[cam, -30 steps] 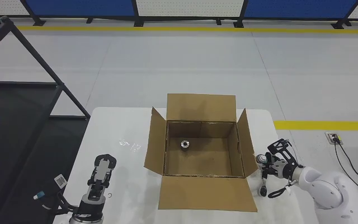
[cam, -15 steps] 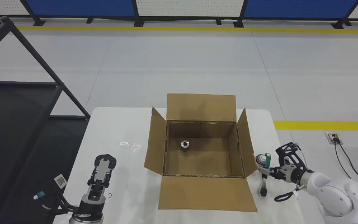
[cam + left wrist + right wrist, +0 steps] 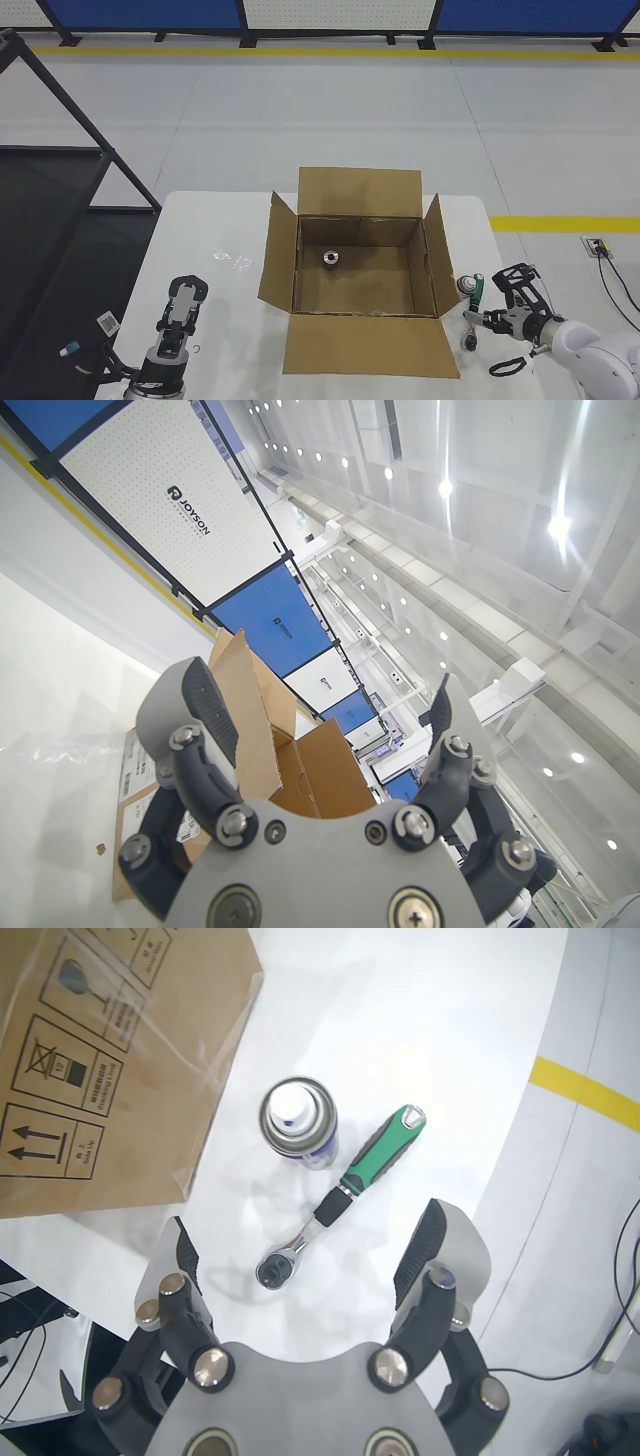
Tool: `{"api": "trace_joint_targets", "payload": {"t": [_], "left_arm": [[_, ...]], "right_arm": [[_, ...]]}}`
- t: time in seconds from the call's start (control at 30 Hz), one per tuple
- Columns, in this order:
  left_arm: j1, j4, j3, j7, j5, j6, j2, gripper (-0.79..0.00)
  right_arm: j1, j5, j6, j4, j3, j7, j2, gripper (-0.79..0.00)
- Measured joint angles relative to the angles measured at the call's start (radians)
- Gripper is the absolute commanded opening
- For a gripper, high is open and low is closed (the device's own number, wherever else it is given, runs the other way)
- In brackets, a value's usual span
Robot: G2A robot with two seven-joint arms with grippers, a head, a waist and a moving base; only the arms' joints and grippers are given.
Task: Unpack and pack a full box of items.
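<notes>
An open cardboard box (image 3: 360,215) stands mid-table with one small metal part (image 3: 331,258) on its floor. Just right of the box, a spray can (image 3: 465,285) (image 3: 300,1125) stands upright on the table. A green-handled ratchet wrench (image 3: 472,318) (image 3: 345,1193) lies flat beside it. My right gripper (image 3: 500,322) (image 3: 306,1233) hovers open over the wrench's head end, holding nothing. My left gripper (image 3: 185,300) (image 3: 320,687) is open and empty near the table's front left, pointing past the box (image 3: 320,770).
A scrap of clear plastic film (image 3: 232,260) lies on the table left of the box. The box's front flap (image 3: 365,345) lies folded out flat, and its right flap (image 3: 100,1078) leans out toward the can. The table's right edge runs close behind the wrench.
My right gripper has drawn back from the can toward the table's front right corner, uncovering the wrench's green handle. The can, wrench and left arm have stayed put.
</notes>
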Motion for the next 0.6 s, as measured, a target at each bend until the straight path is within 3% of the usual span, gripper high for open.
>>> {"api": "trace_joint_targets", "payload": {"t": [0.37,0.43,0.47,0.5,0.57,0.6], "left_arm": [[0.0,0.0,0.0,0.0,0.0,0.0,0.0,0.0],[0.0,0.0,0.0,0.0,0.0,0.0,0.0,0.0],[0.0,0.0,0.0,0.0,0.0,0.0,0.0,0.0],[0.0,0.0,0.0,0.0,0.0,0.0,0.0,0.0],[0.0,0.0,0.0,0.0,0.0,0.0,0.0,0.0],[0.0,0.0,0.0,0.0,0.0,0.0,0.0,0.0]], "right_arm": [[0.149,-0.021,-0.021,0.188,-0.116,-0.112,-0.003,-0.046],[0.168,-0.017,-0.025,0.208,-0.13,-0.105,-0.003,-0.095],[0.181,-0.018,-0.025,0.222,-0.139,-0.101,-0.003,-0.2],[0.19,-0.018,-0.025,0.231,-0.146,-0.1,-0.003,-0.403],[0.207,-0.022,-0.022,0.249,-0.162,-0.1,-0.003,-0.499],[0.211,-0.024,-0.02,0.254,-0.166,-0.101,-0.003,-0.613]]}}
